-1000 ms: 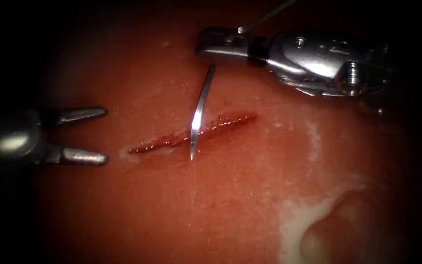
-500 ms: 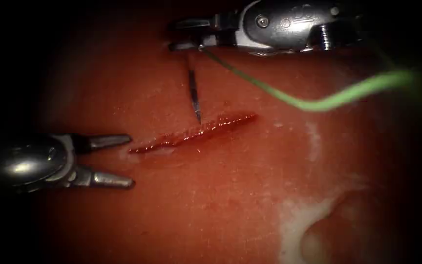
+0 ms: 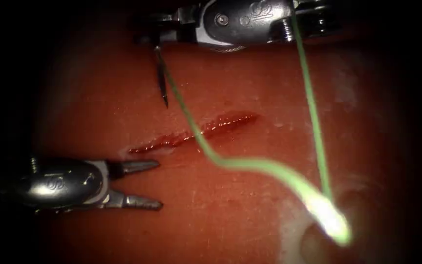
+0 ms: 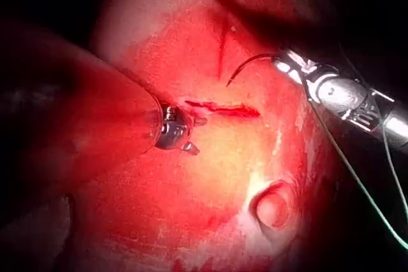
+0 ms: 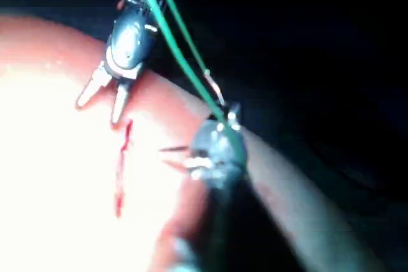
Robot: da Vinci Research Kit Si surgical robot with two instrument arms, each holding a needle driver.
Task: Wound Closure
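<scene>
The cut (image 3: 230,120) runs slantwise across the tissue (image 3: 250,195), wet with red fluid. Beyond its left half, my right tool (image 3: 147,33) is shut on the curved needle (image 3: 162,85) near its tail. The needle hangs free with its tip just above the tissue, not in it. Green thread (image 3: 250,165) trails from the tail across the cut, loops at the lower right and climbs back past the right tool's wrist. My left tool (image 3: 158,185) holds nothing, its jaws open just below the cut's left end. The left wrist view shows the needle's arc (image 4: 245,63) hanging from the right tool (image 4: 287,67).
A pale patch with a round bump (image 3: 313,244) lies at the tissue's lower right, also seen as a raised ring (image 4: 274,205) in the left wrist view. The thread loop (image 3: 335,227) hangs in front of it.
The right tool has carried the needle left and away from the cut, off the tissue. The green thread has swung into view across the cut. The left tool has moved down and right, still open.
</scene>
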